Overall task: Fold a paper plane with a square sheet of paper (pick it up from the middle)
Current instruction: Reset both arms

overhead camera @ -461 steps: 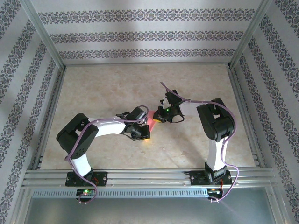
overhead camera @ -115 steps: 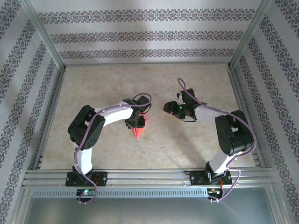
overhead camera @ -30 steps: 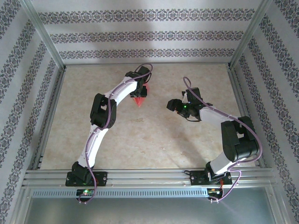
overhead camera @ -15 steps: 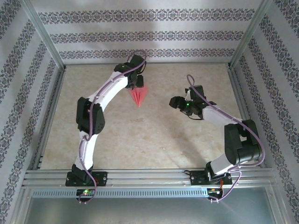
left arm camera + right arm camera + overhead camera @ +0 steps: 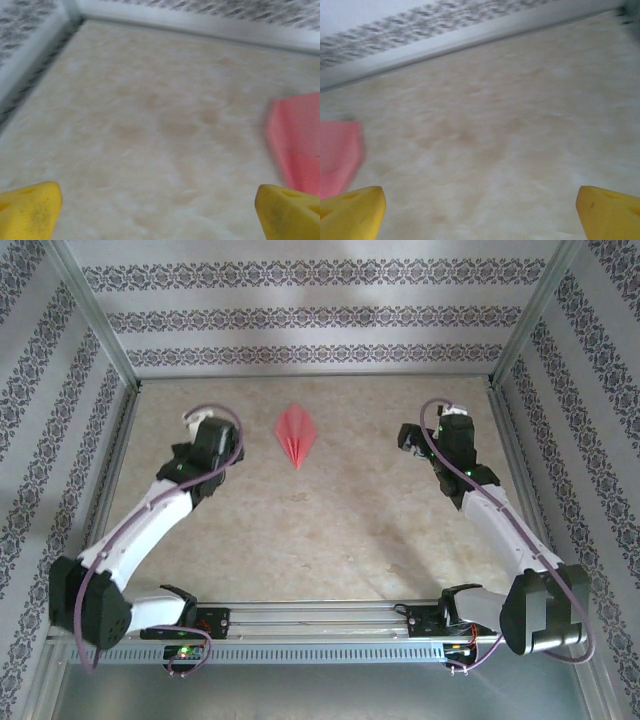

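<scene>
Jaws of the left gripper stood wide and empty, having just released the paper plane, which lay on the desk at its far middle, well clear of both arms; right gripper likewise wide, drawn aside; folding judged complete.

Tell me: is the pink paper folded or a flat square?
Folded: the paper plane lies on the table as a narrow pointed dart with a centre crease, held by neither gripper.
</scene>
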Available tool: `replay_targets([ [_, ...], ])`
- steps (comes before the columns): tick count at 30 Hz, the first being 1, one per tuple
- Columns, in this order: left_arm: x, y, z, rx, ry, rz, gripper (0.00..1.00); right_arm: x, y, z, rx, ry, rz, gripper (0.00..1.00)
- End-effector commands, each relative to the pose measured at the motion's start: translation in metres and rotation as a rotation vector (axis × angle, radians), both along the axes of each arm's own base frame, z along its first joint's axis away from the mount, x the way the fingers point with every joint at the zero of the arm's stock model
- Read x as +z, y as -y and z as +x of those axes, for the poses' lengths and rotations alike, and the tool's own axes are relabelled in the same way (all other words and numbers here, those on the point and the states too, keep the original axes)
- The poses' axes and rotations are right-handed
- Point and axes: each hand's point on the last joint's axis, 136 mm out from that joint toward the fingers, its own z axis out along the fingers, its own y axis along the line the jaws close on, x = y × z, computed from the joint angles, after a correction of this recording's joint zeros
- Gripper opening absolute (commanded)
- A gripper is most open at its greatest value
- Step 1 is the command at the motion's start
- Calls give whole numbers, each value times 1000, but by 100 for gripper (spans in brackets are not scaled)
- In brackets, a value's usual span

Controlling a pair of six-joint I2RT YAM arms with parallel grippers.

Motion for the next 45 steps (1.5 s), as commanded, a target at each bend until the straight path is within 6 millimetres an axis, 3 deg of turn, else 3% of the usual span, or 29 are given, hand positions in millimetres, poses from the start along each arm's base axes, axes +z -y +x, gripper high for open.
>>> replay_targets([
  [1, 5, -46, -17, 156, 134, 94, 99, -9, 51, -12, -192, 28, -202, 98],
  [6, -32, -87, -48, 262, 160, 93, 99, -42, 79, -19, -280, 17, -217, 98],
  [10, -50, -99, -48, 252, 186, 78, 99, -66, 82, -13, -254, -11, -239, 98],
  [14, -62, -92, -31, 129, 230, 84, 99, -67, 68, 0, -155, 72, -238, 98],
  [17, -70, -67, -16, -62, 261, 77, 99, -62, 53, 4, -58, 150, -241, 98],
  [20, -73, -57, -8, -144, 303, 87, 99, -60, 47, 5, -19, 207, -253, 98],
  [34, -102, -54, 32, -193, 300, 46, 99, -85, 34, 10, 74, 245, -223, 98],
  [45, -118, -53, 42, -201, 244, 45, 99, -97, 33, 16, 82, 224, -222, 98],
])
